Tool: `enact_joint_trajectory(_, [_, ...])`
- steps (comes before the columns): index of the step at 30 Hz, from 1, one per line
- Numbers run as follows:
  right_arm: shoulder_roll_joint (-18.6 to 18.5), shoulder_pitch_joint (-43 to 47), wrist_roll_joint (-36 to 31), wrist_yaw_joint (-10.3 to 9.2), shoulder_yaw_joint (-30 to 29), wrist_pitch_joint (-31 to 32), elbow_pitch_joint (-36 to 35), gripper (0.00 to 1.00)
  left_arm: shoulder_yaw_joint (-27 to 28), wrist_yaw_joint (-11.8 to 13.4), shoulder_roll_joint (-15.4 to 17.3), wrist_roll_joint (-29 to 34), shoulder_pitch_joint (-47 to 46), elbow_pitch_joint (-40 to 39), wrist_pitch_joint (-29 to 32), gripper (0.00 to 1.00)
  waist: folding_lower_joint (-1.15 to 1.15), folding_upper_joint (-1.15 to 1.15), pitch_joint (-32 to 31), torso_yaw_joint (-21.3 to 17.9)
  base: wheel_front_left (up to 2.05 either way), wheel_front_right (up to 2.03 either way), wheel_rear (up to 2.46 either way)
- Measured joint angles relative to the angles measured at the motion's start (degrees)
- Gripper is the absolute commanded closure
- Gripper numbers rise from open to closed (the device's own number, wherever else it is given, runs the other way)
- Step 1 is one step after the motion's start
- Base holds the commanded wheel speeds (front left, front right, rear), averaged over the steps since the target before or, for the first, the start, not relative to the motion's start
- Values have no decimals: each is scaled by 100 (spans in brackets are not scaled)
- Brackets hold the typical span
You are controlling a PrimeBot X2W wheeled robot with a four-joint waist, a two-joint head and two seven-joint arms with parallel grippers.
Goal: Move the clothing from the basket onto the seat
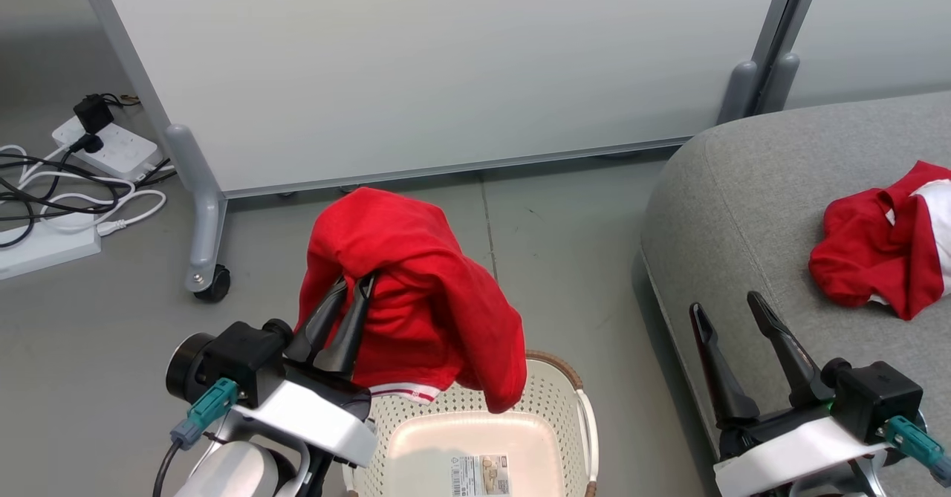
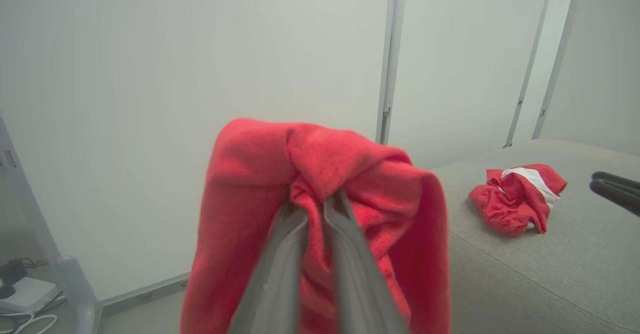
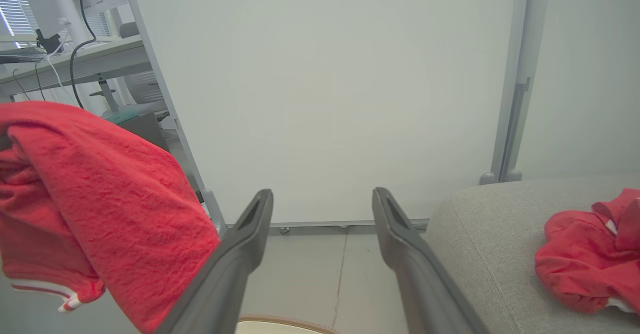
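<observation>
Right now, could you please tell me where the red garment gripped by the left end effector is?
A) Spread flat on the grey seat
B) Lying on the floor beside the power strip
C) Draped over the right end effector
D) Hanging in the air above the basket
D: the left end effector is shut on the red garment, which hangs above the basket, while a second garment lies on the seat.

Bright even light, soft shadows — glare inside the basket (image 1: 446, 437), wrist views bowed, near fingers (image 2: 277, 279) blurred
</observation>
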Motion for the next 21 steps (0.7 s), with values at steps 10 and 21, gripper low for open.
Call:
enact_joint_trajectory(10, [0,59,-2,0,-44,53,-100,0,7,59,23,-34,40,-49,-3,100,0,0,-8,8,0,0,0])
enact_joint_trajectory(21, [0,62,1,0,-98,47,-133,0,-20,59,75,-35,38,-65,-10,100,0,0,48,28,0,0,0])
